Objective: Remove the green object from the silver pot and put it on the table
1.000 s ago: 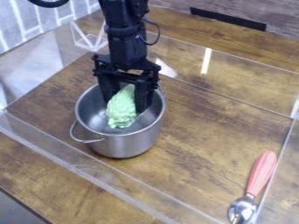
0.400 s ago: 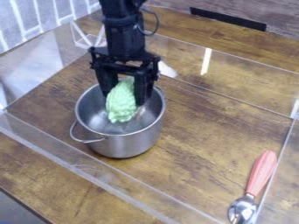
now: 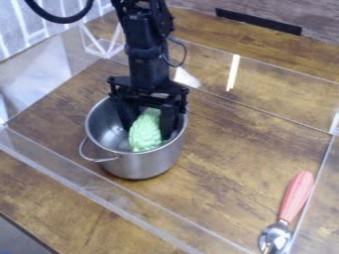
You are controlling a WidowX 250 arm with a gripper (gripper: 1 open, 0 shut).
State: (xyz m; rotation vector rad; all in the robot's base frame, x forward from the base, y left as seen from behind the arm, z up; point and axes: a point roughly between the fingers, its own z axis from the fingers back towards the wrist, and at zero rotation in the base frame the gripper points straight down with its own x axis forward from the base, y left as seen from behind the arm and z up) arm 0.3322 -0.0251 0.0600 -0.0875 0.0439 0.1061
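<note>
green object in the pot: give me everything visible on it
The green object is a light green, bumpy, elongated toy vegetable, plastic-looking, with tapered ends. It stands tilted inside the silver pot, its lower end down in the pot and its upper end about level with the rim. The gripper points down over it, its fingers closed on the top. They hold it.

you get a single view: raised, off the table's (image 3: 225,149) near edge, angled down and across it. close range; the silver pot (image 3: 117,157) sits left of centre, the arm's top cropped. no second view overlaps.
</note>
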